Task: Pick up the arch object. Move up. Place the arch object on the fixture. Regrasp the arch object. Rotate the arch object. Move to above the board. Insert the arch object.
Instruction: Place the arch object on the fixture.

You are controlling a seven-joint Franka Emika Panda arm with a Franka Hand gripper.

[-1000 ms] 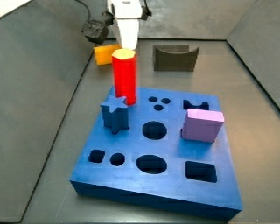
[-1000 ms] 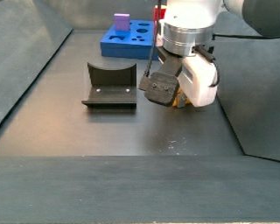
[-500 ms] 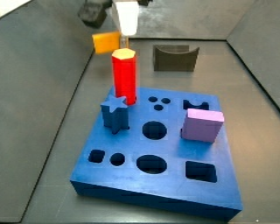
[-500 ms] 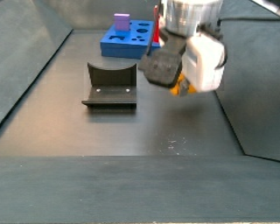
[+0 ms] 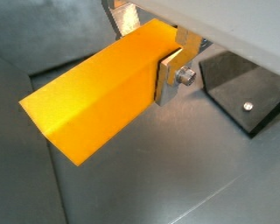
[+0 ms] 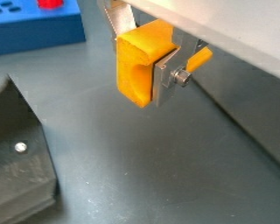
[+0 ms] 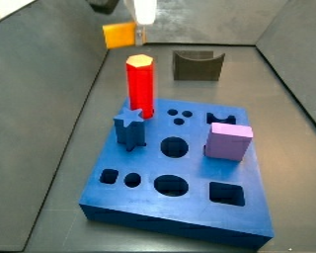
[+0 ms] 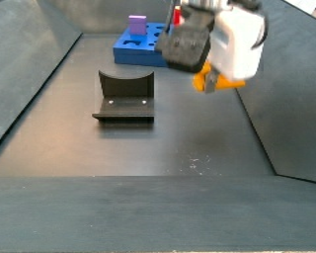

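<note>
**Arch object held aloft; fixture placement not yet done**

Arch object (image 5: 101,96): yellow-orange block, clamped between the silver finger plates of the gripper (image 5: 149,48). In both wrist views the plates press against opposite faces of the block, so the jaws are closed on it. It hangs clear of the dark floor; nothing touches it from below.

In a side view the arch object (image 7: 118,35) sits near the top of the frame, well above the floor, with the gripper (image 7: 142,22) just beside it. In a side view from the opposite end, the arch object (image 8: 219,81) peeks out beneath the bulky gripper (image 8: 216,61) body.

Fixture (image 8: 123,94): on the floor, apart from the block, nothing resting on it. Also visible as a dark block (image 7: 197,64) behind the board.

Board (image 7: 181,163): blue slab carrying a red pillar (image 7: 139,87), a lilac cube (image 7: 229,140) and a blue star piece (image 7: 129,131); several holes open.

Judgement: pick-up is done and the lift looks under way or complete. Left: place on fixture, regrasp, rotate, move above board, insert.
</note>
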